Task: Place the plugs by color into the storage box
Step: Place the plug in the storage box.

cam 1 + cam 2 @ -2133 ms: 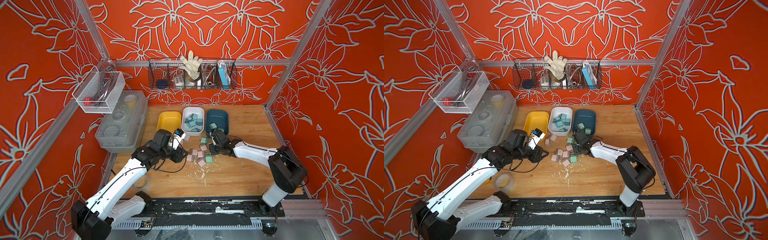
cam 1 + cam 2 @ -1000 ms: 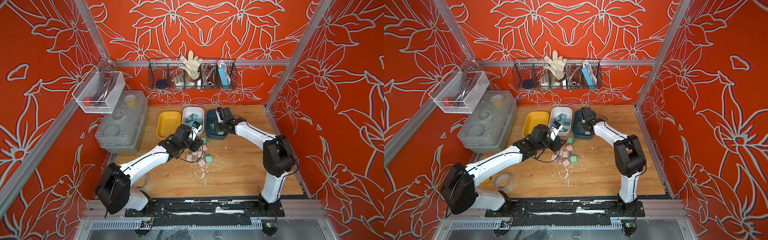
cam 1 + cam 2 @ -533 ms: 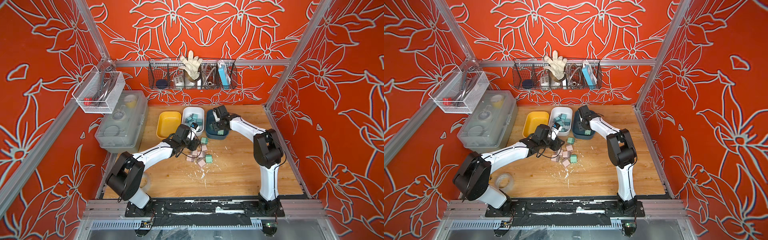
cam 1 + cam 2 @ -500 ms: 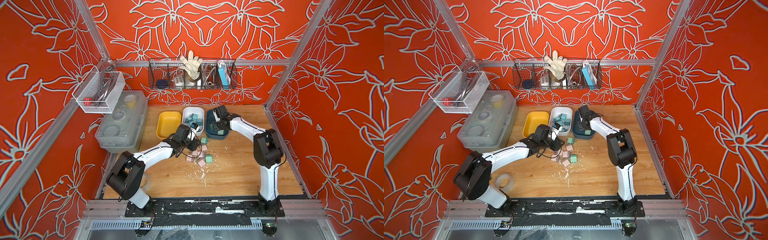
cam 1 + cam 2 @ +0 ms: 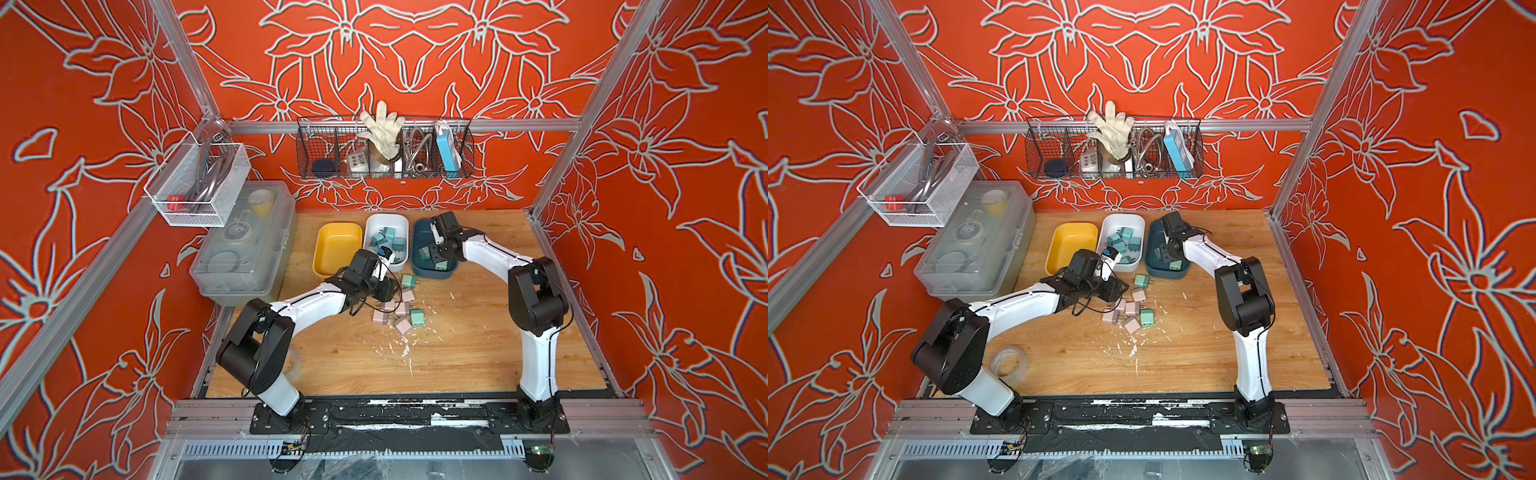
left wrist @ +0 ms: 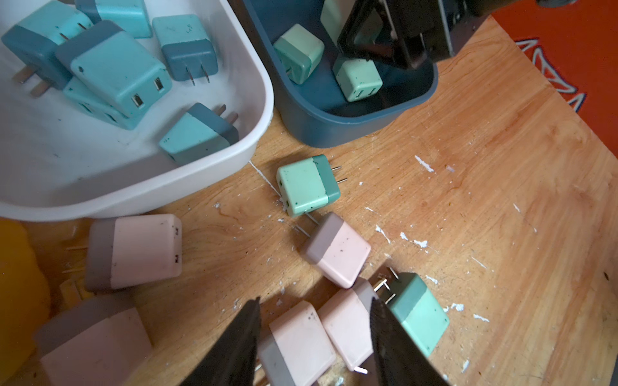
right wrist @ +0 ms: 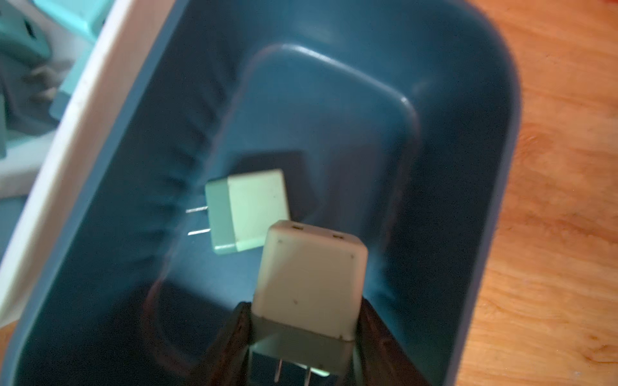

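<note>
The storage box is three open bins side by side: yellow (image 5: 336, 245), empty; white (image 5: 386, 220), holding several light blue plugs (image 6: 117, 72); dark blue (image 5: 432, 272), holding mint green plugs (image 7: 247, 209). My right gripper (image 7: 304, 304) hangs inside the dark blue bin (image 7: 508, 83), starting to open around a mint green plug (image 7: 311, 277) with its prongs pointing back at the wrist. My left gripper (image 6: 314, 300) is open low over the loose pile, its jaws straddling two pink plugs (image 6: 297, 337). More pink plugs (image 5: 402, 308) and green plugs (image 5: 417, 318) lie on the wooden table.
A clear lidded box (image 5: 245, 245) stands at the table's left edge, with a tape roll (image 5: 1009, 361) in front of it. A wire basket (image 5: 384, 153) hangs on the back wall and a white mesh basket (image 5: 199, 183) on the left wall. White flecks (image 5: 405, 349) litter the wood.
My right gripper carried the green plug from the pile up into the dark blue bin. My left gripper swung in from the left and came down over the pink plugs.
</note>
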Tool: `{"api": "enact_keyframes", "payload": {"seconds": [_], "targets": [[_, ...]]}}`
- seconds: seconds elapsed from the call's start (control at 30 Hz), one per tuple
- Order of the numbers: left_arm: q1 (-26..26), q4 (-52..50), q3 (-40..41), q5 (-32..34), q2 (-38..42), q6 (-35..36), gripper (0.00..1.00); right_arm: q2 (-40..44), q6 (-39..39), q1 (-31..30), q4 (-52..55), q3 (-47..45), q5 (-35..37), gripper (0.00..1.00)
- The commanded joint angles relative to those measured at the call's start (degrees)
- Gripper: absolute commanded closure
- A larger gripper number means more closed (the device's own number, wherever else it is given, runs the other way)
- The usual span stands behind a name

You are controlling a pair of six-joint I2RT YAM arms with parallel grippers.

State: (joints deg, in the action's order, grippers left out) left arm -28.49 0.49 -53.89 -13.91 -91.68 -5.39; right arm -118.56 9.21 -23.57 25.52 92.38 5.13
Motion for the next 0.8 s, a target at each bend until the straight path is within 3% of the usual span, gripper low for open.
{"api": "enact_keyframes", "payload": {"seconds": [0.0,0.1,0.3,0.57,0.77], "targets": [[0.05,-1.22,-1.73,-1.37,1.39,-2.2,0.46,-1.42,-1.64,0.98,-1.0,3.45,1.85,0.49],[0.08,-1.7,-1.83,-1.6,1.77,-3.02,0.46,-2.41,-1.68,1.24,-0.35,5.08,2.62,0.37],[0.1,-3.98,-2.88,-2.56,1.21,-4.75,0.45,1.74,-0.78,1.08,2.75,5.11,0.76,0.35],[-0.56,-5.57,-2.8,-4.65,0.24,-8.41,0.45,19.74,0.86,1.0,0.85,-10.04,-4.66,0.38],[-3.24,-8.63,-2.57,-4.73,2.28,-9.46,0.45,31.98,6.07,-0.82,-1.72,-23.04,-13.72,0.4]]}}
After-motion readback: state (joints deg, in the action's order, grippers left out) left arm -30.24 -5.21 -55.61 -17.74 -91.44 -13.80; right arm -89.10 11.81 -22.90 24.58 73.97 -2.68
